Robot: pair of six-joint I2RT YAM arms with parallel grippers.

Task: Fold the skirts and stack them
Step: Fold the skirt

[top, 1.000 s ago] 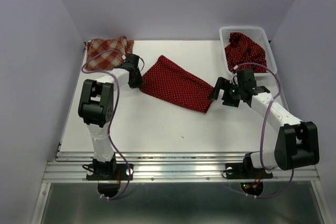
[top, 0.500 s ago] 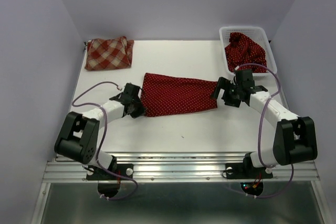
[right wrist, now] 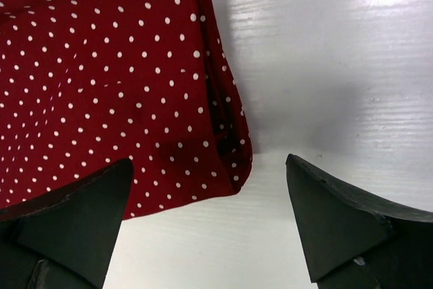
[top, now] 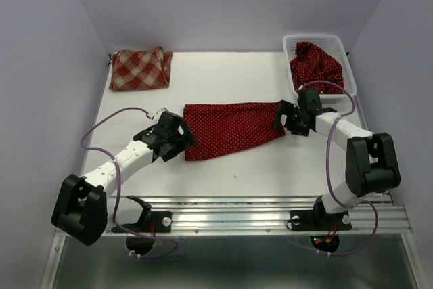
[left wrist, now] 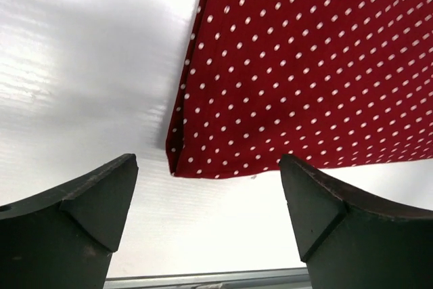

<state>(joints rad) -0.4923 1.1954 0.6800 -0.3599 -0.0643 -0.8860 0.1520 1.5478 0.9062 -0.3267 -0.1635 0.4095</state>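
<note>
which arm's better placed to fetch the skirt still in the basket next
Right. The right end effector is open at the end of the flat dotted skirt beside the basket holding the other skirt; the left end effector is at the opposite end.

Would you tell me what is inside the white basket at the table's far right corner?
A crumpled dark red dotted skirt fills the basket; anything beneath it is covered.

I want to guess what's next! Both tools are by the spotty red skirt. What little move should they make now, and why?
Probably the left tool and right tool should each lower and close on the dotted skirt corner ahead of it. Both are open, holding nothing, and the skirt lies flat on the table between them.
</note>
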